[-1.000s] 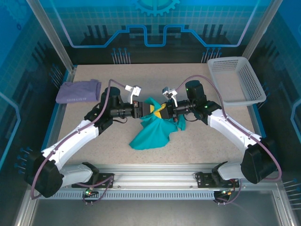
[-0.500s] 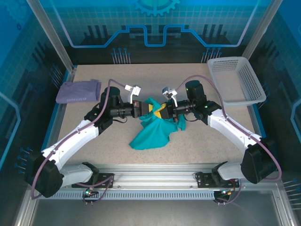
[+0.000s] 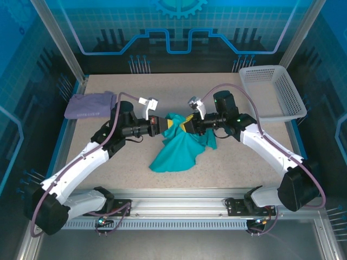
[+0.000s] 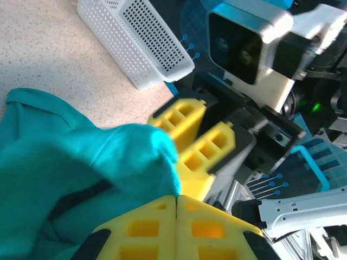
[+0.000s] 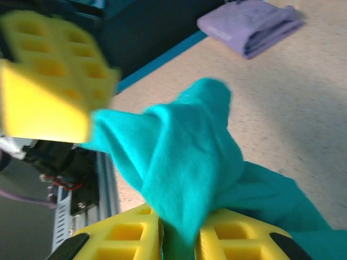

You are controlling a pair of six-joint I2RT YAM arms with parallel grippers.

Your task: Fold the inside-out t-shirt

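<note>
The inside-out t-shirt [image 3: 176,154] is a crumpled teal heap at mid-table, its upper part lifted between the two grippers. My left gripper [image 3: 167,125] comes in from the left. In the left wrist view its yellow jaws [image 4: 177,197] are pressed together, pinching a fold of the t-shirt [image 4: 65,162] at their tips. My right gripper [image 3: 186,125] faces it from the right. Its fingers [image 5: 180,214] stand slightly apart, with a bunch of the t-shirt [image 5: 184,162] still lying in the gap. The two grippers are a few centimetres apart.
A folded lavender garment [image 3: 89,105] lies at the table's far left. A white mesh basket [image 3: 274,92] stands at the far right corner. Bare speckled tabletop [image 3: 255,157] surrounds the shirt.
My left gripper has closed on the cloth. The right gripper's jaws have parted a little. Both wrists have drawn slightly apart, and the shirt's top now stretches between them.
</note>
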